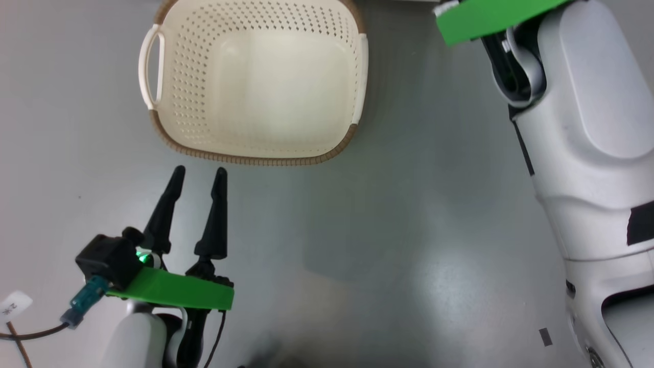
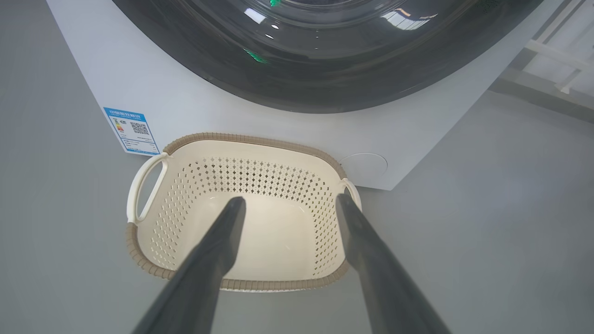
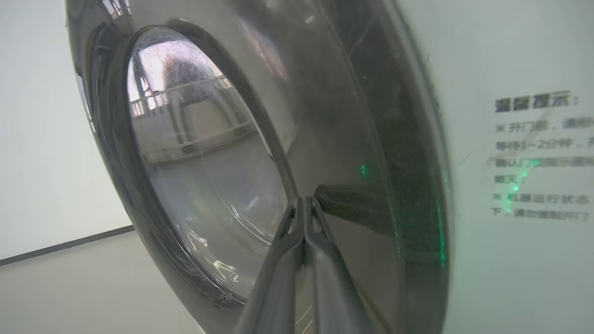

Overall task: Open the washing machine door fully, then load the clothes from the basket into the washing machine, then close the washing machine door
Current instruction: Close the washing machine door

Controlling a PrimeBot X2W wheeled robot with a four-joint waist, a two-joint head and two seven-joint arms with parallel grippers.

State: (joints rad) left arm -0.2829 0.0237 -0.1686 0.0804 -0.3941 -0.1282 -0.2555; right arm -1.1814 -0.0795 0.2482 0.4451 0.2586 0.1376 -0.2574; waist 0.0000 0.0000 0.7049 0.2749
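The basket [image 1: 255, 160] is set by the washing machine [image 2: 185, 106]; the left gripper [image 1: 199, 173] is held spread, the right gripper [image 3: 304, 204] pressed together at the washing machine door [image 3: 352, 116].

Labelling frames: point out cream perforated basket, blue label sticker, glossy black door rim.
Cream perforated plastic basket [image 1: 189, 82]: head view, left wall.
Blue label sticker [image 2: 132, 131]: left wrist view, centre.
Glossy black door rim [image 3: 366, 125]: right wrist view, band.

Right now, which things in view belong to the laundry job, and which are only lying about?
Belong to the job: basket, empty; washing machine; washing machine door, shut right gripper at its black rim; open left gripper near the basket.
Only lying about: blue label sticker; printed notice; paper tag.
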